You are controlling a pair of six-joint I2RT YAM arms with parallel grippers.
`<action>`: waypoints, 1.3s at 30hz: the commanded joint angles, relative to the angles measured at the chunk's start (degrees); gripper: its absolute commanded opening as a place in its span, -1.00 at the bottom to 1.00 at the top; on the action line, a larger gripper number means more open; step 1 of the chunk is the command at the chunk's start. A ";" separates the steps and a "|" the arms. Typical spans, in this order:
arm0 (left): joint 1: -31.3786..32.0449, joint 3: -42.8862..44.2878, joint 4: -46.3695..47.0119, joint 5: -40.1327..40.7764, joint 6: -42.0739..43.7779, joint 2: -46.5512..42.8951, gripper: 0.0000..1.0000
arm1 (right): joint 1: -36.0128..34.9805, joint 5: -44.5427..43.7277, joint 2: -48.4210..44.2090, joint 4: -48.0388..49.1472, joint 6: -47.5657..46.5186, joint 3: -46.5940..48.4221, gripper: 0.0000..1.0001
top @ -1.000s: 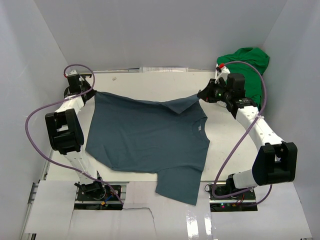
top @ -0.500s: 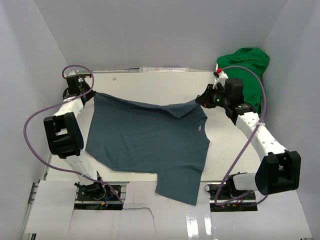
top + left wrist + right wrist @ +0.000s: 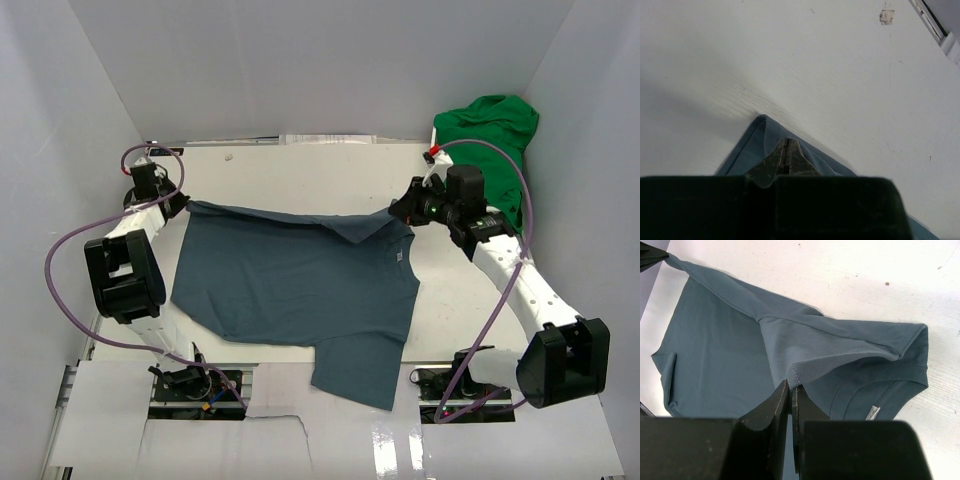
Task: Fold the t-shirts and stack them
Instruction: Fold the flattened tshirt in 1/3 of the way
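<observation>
Here, left gripper [image 3: 786, 146] and right gripper [image 3: 791, 386] each pinching slate-blue t-shirt [image 3: 290, 280] at its far edge, white table [image 3: 300, 170] stretching beyond.

bright, even overhead light. soft grey shadow on the table [image 3: 865, 75] left of the left gripper [image 3: 786, 141] and its fingers [image 3: 771, 162]; the housing [image 3: 765, 210] behind them is dark and blurred. glare streaks the glossy sheet [image 3: 400, 450].

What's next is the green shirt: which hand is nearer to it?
Right. The right hand grips the blue shirt close beside the green shirt; the left hand is across the table.
</observation>
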State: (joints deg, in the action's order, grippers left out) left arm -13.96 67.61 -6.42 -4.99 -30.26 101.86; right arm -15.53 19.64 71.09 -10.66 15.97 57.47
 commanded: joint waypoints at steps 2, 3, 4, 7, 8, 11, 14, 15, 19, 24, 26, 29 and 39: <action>-0.55 -1.43 0.61 0.86 -0.41 -4.74 -1.00 | -0.20 -0.74 -2.36 -1.03 -0.67 -0.61 -0.85; -0.55 -1.78 0.70 0.86 -0.33 -5.01 -1.00 | -0.20 -0.74 -2.79 -1.38 -0.67 -0.96 -0.85; -0.55 -1.78 0.53 0.95 -0.24 -5.10 -1.00 | -0.20 -0.83 -2.97 -1.30 -0.67 -1.22 -0.85; -0.55 -1.35 0.09 1.04 0.02 -5.18 -1.00 | -0.29 -0.83 -3.94 -2.00 -0.94 -1.93 -0.85; -0.63 -1.17 -0.09 1.04 0.11 -5.27 -1.00 | -0.29 -0.92 -4.12 -2.26 -1.11 -2.10 -0.85; -0.63 -1.08 -0.44 0.95 0.12 -5.62 -1.00 | -0.29 -0.74 -5.08 -2.97 -1.38 -2.54 -0.85; -0.63 -1.34 -0.53 0.78 -0.06 -6.24 -1.00 | -0.55 -0.39 -5.61 -3.23 -1.20 -3.33 -0.85; -0.63 -1.43 -0.44 0.51 -0.06 -6.41 -1.00 | -0.64 -0.39 -5.87 -3.32 -1.20 -3.59 -0.84; -0.63 -1.52 -0.70 0.51 -0.06 -7.21 -1.00 | -0.91 -0.74 -6.58 -3.41 -1.03 -4.21 -0.85; -0.63 -1.78 -1.40 0.69 0.29 -8.17 -1.00 | -0.99 -0.74 -7.10 -4.02 -0.94 -4.39 -0.85; -0.63 -2.40 -1.32 0.86 0.29 -8.70 -1.00 | -1.08 -0.83 -7.54 -4.20 -0.85 -4.65 -0.85; -0.72 -3.89 -1.23 0.86 0.20 -9.66 -1.00 | -1.26 -0.65 -7.90 -4.29 -0.59 -5.00 -0.85; -0.63 -6.79 -1.32 1.74 0.20 -11.42 -1.00 | -2.58 -1.36 -10.00 -5.52 0.38 -7.37 -0.85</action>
State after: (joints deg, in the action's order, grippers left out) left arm -14.22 61.21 -7.81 -4.64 -30.44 94.70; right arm -17.65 18.74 62.74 -16.75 16.05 50.59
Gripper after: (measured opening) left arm 0.041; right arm 0.086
